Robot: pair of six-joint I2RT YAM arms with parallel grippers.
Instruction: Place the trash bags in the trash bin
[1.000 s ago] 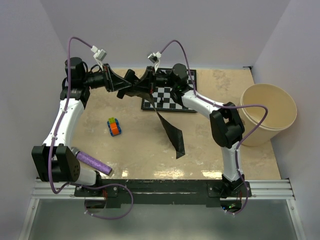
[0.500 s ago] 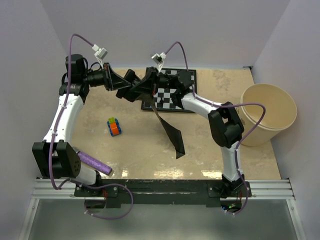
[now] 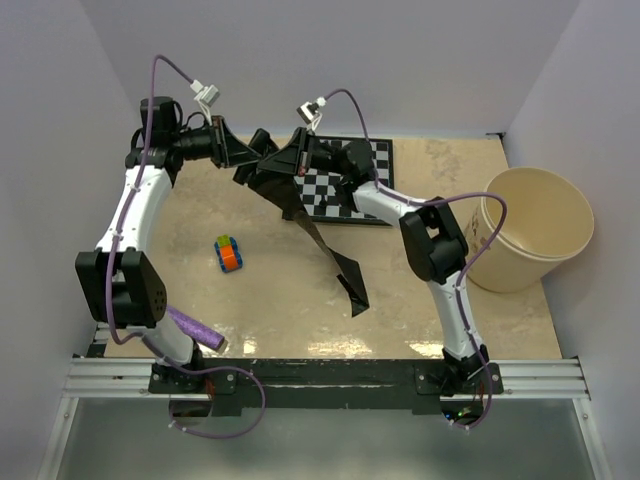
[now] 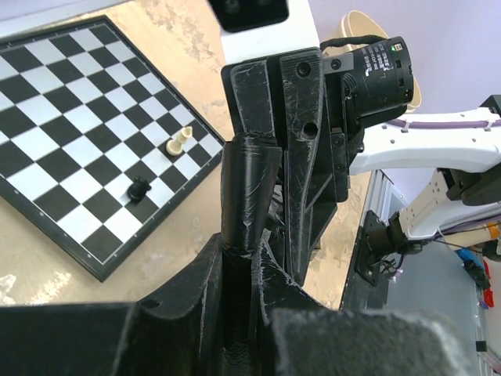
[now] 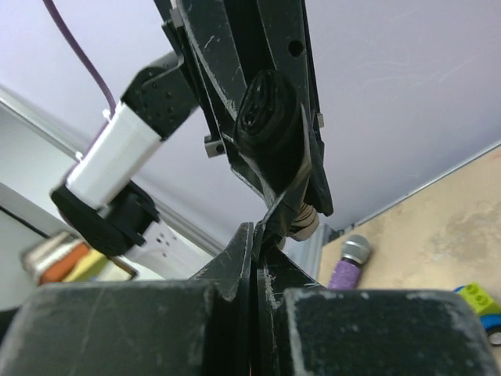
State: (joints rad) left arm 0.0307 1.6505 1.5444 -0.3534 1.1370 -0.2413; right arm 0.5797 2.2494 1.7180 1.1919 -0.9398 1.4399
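The trash bags are a short black roll (image 4: 246, 192) with a long strip of black film (image 3: 335, 260) hanging from it down to the table. My left gripper (image 3: 254, 168) is shut on the roll, which stands up between its fingers (image 4: 196, 286). In the right wrist view the roll's end (image 5: 270, 117) shows just above my right gripper (image 5: 257, 233), whose jaws are pressed together on the film's edge. The two grippers meet above the back of the table, the right gripper (image 3: 284, 172) close beside the left. The cream trash bin (image 3: 525, 270) stands at the far right, apart from both.
A chessboard (image 3: 350, 190) with two small pieces (image 4: 180, 142) lies under the right arm. A colourful toy block (image 3: 230, 253) sits left of centre. A purple microphone rests near the left arm's base.
The right gripper has closed onto the film beside the roll. Both grippers have shifted a little toward the back, and the hanging strip is pulled straighter.
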